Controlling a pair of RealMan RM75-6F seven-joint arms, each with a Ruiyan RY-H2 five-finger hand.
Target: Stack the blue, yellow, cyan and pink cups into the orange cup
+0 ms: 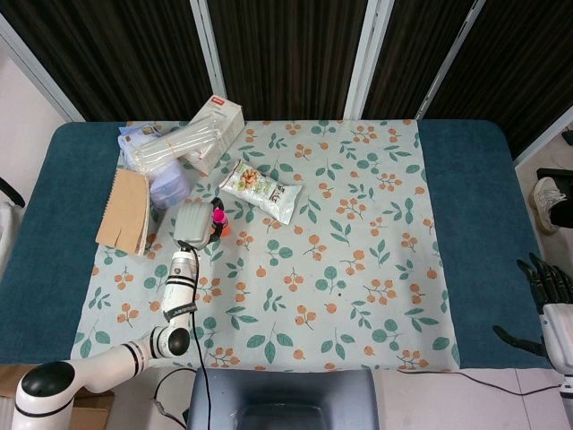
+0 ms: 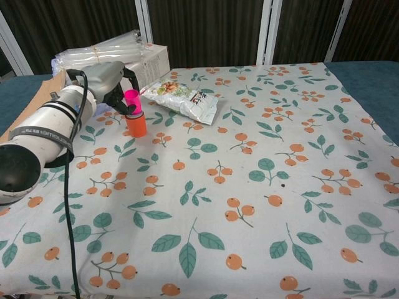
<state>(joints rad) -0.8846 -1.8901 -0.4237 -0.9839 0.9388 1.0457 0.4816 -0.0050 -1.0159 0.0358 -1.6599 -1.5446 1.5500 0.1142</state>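
Observation:
The orange cup (image 2: 136, 125) stands upright on the flowered cloth, left of centre. A pink cup (image 2: 131, 99) sits in its mouth, rising above the rim; in the head view the pink cup (image 1: 218, 216) shows beside my left hand. My left hand (image 2: 111, 84) holds the pink cup from the left, fingers around its upper part. From above, the left hand (image 1: 192, 223) covers most of the orange cup. The other cups inside are hidden. My right hand (image 1: 544, 285) hangs off the table's right edge, fingers apart, holding nothing.
A snack bag (image 2: 181, 96) lies just right of the cups. Behind them are a white carton (image 1: 218, 125), plastic-wrapped items (image 1: 170, 148) and a brown notebook (image 1: 125, 211). The blue table edge (image 1: 474, 224) borders the cloth.

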